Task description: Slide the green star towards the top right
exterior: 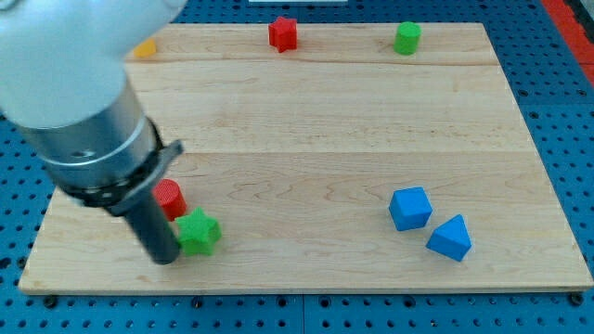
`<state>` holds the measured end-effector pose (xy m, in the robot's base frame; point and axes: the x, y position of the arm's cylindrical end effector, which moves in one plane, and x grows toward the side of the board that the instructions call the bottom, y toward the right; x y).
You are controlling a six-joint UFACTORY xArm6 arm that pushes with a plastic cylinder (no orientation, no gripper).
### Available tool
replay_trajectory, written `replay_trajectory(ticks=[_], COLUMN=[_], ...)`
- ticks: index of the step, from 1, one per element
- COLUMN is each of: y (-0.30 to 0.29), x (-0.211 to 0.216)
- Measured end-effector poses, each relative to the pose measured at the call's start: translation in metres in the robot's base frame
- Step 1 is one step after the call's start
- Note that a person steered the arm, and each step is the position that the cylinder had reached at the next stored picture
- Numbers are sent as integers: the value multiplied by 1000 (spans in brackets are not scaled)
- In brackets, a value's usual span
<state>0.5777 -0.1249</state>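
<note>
Touching, apparently: my tip [165, 259], green star [198, 232].

The red cylinder [170, 198] touches the green star [198, 232] at its upper left (partly hidden by the arm); toward the view's top right, bare wooden board [316, 158] lies open.

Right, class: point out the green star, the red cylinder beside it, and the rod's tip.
green star [199, 232], camera view, centre of its top face.
red cylinder [172, 197], camera view, its visible right side.
my tip [164, 258], camera view, rod's very end, against the star's left.
</note>
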Motion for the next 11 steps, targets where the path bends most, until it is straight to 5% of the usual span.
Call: replay_trajectory(ticks=[2,4,5,7,9,11], y=[92,154,149,232,187,223], x=[-76,-78,-100,-161,-161,-170])
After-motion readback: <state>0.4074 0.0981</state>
